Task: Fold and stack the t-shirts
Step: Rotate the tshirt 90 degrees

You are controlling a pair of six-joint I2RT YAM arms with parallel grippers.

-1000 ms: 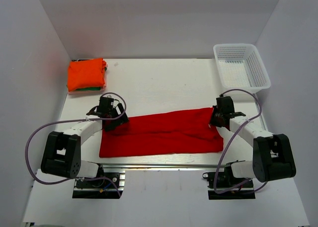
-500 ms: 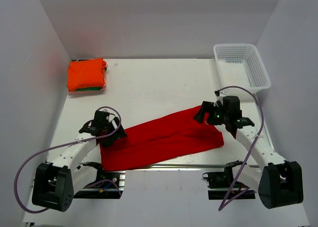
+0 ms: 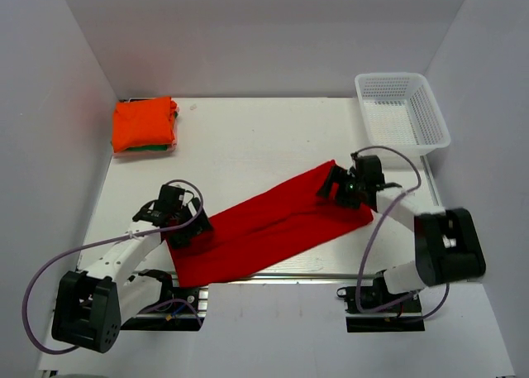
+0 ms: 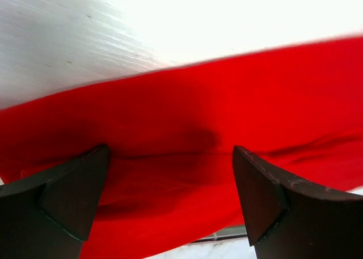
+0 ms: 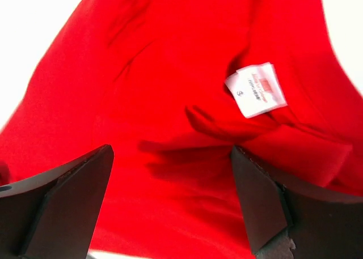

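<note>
Progress: partway. Folded and stacked at far-left corner of table (image 3: 264,138): orange shirt (image 3: 143,123) over green shirt (image 3: 157,149) (only a green edge visible). Lying slantwise near front edge, folded to a long strip, not yet stacked: red shirt (image 3: 273,229). Left gripper (image 3: 190,232) and right gripper (image 3: 335,188) over its opposite ends, jaws spread, pinching nothing. Remaining, by judgement: fold strip crosswise, add to stack.

Red shirt (image 3: 273,227): bright, plain, folded into a long band; lies flat and slantwise on the table's (image 3: 248,138) near half, left end at the near edge, right end farther back | tag (image 5: 256,90): white, exposed at the right end, cloth rumpled around it | orange shirt (image 3: 143,124): folded square, far-left corner, atop green shirt (image 3: 155,147), whose edge alone shows
</note>
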